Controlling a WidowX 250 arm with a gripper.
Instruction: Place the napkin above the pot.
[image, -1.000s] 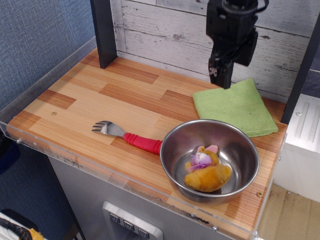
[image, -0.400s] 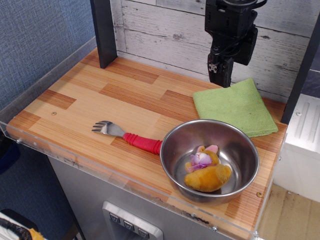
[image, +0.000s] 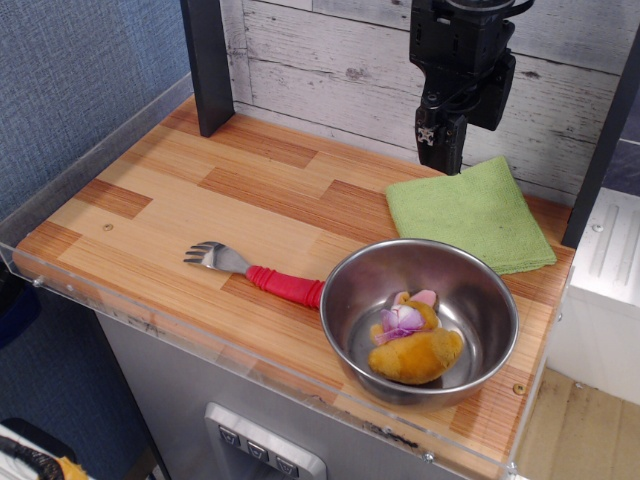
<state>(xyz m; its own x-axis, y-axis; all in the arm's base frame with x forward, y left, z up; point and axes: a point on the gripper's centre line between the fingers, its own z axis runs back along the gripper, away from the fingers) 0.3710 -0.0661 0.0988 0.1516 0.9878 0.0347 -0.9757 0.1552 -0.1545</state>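
Note:
The napkin (image: 472, 212), a folded light-green cloth, lies flat on the wooden table just behind the pot, near the back wall. The pot (image: 352, 290), a shiny steel bowl, stands at the front right and holds a small orange plush toy (image: 414, 342). My black gripper (image: 442, 150) hangs above the napkin's back left corner, clear of the cloth and holding nothing. I cannot make out whether its fingers are open or shut.
A spoon-fork with a red handle (image: 255, 272) lies left of the pot, its handle end touching the rim. A dark post (image: 208, 65) stands at the back left. A clear acrylic lip (image: 150, 325) runs along the table's front edge. A white block (image: 610, 265) sits at the right.
The gripper has risen slightly and shifted a little left from a second ago. The napkin, pot and fork have not moved.

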